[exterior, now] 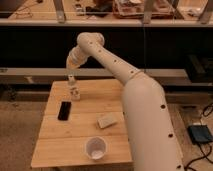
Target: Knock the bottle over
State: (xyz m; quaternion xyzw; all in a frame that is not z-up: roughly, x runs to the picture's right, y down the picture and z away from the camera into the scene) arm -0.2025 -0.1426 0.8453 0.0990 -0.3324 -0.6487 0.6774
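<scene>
The bottle (75, 93) is small, slim and whitish, and stands upright near the back left of the wooden table (55, 150). My gripper (71, 78) hangs from the white arm (110, 60) that reaches in from the right. It points down and sits above the bottle's cap, with a clear gap between them.
A black flat phone-like object (64, 110) lies left of the table's middle. A flat pale block (107, 120) lies near the table's middle. A white round cup (95, 148) stands at the front. Dark shelving runs behind the table; a blue device (200, 134) lies on the floor to the right.
</scene>
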